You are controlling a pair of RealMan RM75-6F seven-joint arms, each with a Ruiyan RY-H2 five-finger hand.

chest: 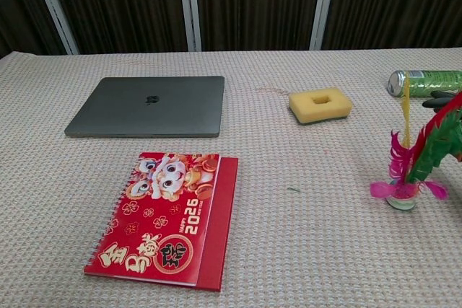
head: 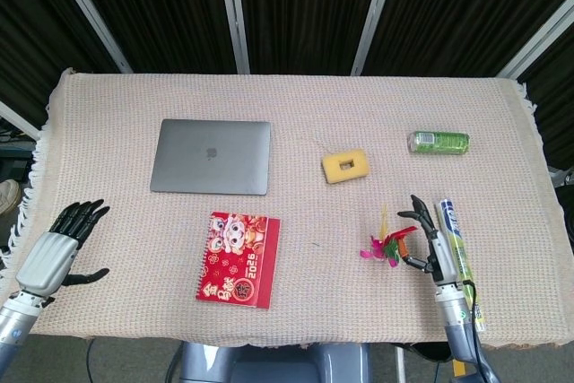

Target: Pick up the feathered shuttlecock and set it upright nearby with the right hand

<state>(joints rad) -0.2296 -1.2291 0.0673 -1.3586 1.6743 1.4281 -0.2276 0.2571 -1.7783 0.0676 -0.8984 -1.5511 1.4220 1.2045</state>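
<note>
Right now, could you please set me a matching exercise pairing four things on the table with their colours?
Things:
1. laptop
2. sponge
3. can
4. calendar

Colours:
A. yellow
B. red
C. grey
D. green

Pairs: 1-C, 2-A, 3-D, 4-B

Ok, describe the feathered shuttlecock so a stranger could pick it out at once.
Start at the beige cloth-covered table and go to its front right part, beside the right hand. The feathered shuttlecock stands there on its small round base. Nothing nearby has its pink, red, green and yellow feathers.
</note>
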